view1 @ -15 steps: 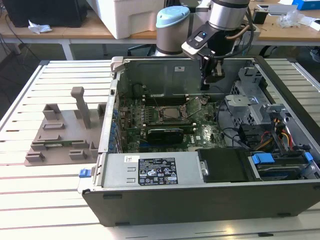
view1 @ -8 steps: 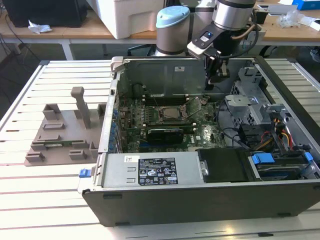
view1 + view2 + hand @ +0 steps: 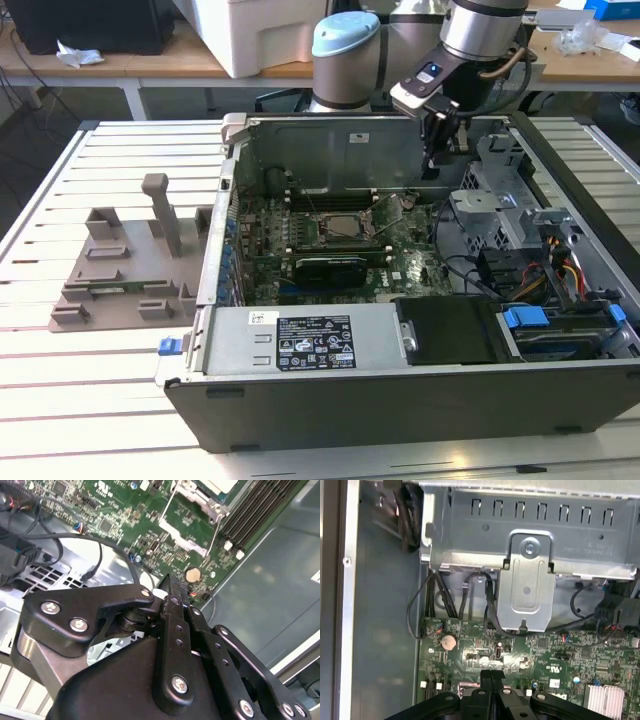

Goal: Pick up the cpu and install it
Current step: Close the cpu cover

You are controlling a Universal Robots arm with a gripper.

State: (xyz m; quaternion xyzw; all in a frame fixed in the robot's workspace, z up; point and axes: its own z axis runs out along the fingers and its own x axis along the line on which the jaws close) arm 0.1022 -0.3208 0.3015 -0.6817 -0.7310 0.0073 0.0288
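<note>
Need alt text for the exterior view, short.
Robot gripper, shut and empty, hangs above the motherboard in an open PC case. The cpu lies in its socket; a grey fixture stands on the table at the exterior view's left.

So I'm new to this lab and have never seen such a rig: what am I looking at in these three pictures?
It is one robot arm with a two-finger gripper, working over an open computer case that lies on a white slatted table. The exterior view comes from a camera off the arm and takes in the whole scene. Both wrist views come from cameras riding on the arm, looking past the gripper at the green motherboard. The gripper is shut and nothing shows between its fingers. The cpu, a small silver square, appears to sit in its socket on the board. Beside the case, at the exterior view's left, a grey plastic fixture stands on the table.
</note>
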